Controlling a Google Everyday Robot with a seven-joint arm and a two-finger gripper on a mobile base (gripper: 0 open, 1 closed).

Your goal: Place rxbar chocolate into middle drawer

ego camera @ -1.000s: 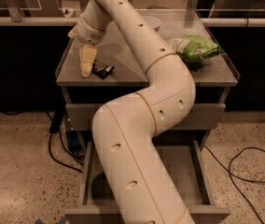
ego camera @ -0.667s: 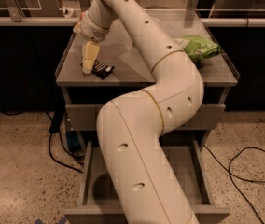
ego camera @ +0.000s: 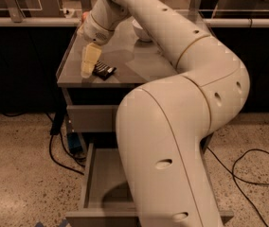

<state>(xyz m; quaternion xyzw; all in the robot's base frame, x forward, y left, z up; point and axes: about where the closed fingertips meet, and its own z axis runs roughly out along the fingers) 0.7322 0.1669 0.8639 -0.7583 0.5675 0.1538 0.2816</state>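
Cream gripper (ego camera: 86, 73) tip-down at front-left of grey cabinet surface (ego camera: 139, 66), just beside small flat black wrapped rxbar chocolate (ego camera: 104, 71). Open/closed: open. Centre over bar before closing; avoid nudging it off edge.

The gripper (ego camera: 88, 66) hangs tip-down over the front left corner of the grey cabinet top (ego camera: 134, 63), just left of the rxbar chocolate (ego camera: 104, 71) — the black bar lies flat near the front edge. A white bowl (ego camera: 140, 32) sits farther back, partly behind the arm (ego camera: 172, 126) — below, a drawer (ego camera: 94, 183) stands pulled open
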